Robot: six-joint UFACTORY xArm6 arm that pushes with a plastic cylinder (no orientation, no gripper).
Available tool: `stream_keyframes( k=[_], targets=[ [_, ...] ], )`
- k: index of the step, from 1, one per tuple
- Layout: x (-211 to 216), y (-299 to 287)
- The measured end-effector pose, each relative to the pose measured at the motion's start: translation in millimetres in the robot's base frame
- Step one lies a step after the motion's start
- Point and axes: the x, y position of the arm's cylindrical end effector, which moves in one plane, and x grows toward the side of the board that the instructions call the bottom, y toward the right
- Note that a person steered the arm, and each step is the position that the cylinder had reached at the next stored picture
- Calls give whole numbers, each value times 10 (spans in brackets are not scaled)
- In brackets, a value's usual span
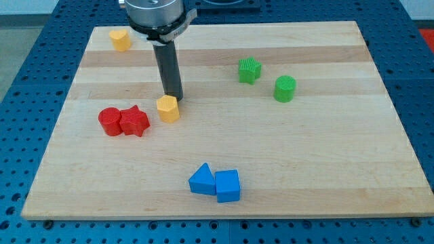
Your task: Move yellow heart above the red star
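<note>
We are in a robotics lab or test bench: a bare wooden board lies on a blue perforated mounting table, a machined arm flange hangs over it, and small printed blocks are scattered about as test pieces.

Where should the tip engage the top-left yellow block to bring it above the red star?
Push only. Contact the top-left yellow block on its top side, from the view's top, driving down and slightly right: the red star lies below it. My tip sits by the lower yellow block.
</note>
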Motion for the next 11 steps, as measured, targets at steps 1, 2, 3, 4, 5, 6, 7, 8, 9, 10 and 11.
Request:
stream_keyframes(
  k=[1,2,3,4,5,6,7,8,9,10,11],
  targets=[
    [163,0],
    [191,5],
    [191,17],
    [103,16],
    [-98,-118],
    [-233,-430],
    [-450,-757],
    [-698,-1118],
    [-867,-1443],
    [-1104,-1835],
    [-1304,-2085]
  ],
)
